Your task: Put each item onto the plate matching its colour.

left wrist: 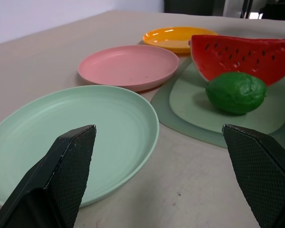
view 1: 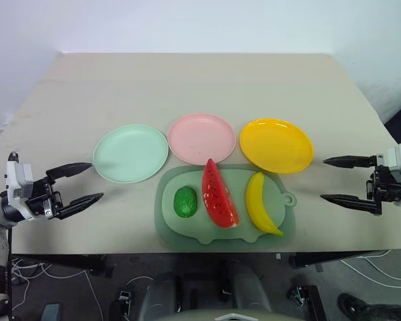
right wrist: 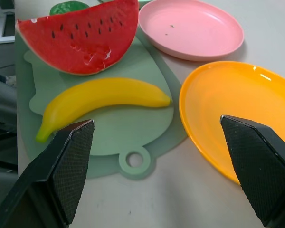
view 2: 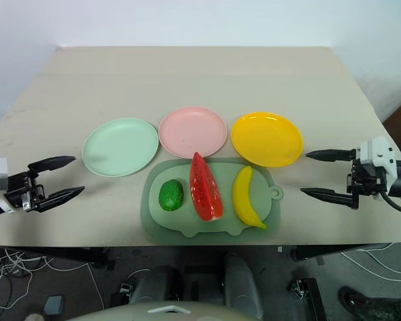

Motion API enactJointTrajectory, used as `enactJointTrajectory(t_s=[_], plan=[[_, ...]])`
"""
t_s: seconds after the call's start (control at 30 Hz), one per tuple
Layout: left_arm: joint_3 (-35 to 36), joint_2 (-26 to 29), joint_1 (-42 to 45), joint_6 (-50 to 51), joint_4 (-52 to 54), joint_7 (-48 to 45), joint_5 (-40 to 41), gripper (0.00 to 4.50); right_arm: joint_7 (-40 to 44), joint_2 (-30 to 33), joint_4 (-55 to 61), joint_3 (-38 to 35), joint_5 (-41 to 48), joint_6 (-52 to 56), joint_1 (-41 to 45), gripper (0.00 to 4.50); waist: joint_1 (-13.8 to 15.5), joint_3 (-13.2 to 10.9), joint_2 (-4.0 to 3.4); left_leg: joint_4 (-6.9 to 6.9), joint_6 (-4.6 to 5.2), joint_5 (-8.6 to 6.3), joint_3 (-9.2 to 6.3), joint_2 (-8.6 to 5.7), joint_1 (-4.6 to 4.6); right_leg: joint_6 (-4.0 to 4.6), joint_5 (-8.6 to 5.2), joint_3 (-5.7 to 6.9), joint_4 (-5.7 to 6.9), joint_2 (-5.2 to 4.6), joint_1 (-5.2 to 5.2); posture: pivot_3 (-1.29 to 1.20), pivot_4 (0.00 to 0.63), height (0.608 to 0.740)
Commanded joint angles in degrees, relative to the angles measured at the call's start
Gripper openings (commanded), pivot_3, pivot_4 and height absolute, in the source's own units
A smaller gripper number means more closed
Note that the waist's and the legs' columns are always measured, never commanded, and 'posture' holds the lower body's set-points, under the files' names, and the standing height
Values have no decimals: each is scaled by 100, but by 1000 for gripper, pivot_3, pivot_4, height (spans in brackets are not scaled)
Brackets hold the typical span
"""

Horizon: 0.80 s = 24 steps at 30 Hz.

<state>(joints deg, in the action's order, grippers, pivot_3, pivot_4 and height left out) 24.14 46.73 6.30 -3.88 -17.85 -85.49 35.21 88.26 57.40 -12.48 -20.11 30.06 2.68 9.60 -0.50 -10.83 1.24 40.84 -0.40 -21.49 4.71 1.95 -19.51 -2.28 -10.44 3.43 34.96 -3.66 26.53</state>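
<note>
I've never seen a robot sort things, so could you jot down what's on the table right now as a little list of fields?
Plates: mint green plate, pink plate, yellow-orange plate, in a row, all empty
Mat: grey-green mat in front of the plates
On the mat: green fruit, watermelon wedge, banana
Left gripper: fingers open, holding nothing, beside the mint green plate
Right gripper: fingers open, holding nothing, beside the yellow-orange plate
Sorted so far: nothing
</note>
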Motion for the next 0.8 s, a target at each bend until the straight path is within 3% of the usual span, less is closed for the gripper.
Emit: enactJointTrajectory(t_s=[0.03,0.63,0.8], plan=[[65,82,9,-44,81,-38,-18,4471,80,129,103,-338,121,-96,-111,4500,-1,0,0,0,0,0,0,0,0,0,0,0,0,0,0,0,150,736],[11,116,-16,-173,-107,-220,-167,4471,89,132,307,-569,170,71,-588,4500,-4,0,-1,0,0,0,0,1,1,1,0,-1,0,1,0,0,150,736],[-28,55,-113,-355,-297,-372,-230,4471,-185,27,862,-623,273,335,-821,4500,-1,0,-1,0,0,0,0,1,1,13,-7,-1,2,1,2,0,150,736]])
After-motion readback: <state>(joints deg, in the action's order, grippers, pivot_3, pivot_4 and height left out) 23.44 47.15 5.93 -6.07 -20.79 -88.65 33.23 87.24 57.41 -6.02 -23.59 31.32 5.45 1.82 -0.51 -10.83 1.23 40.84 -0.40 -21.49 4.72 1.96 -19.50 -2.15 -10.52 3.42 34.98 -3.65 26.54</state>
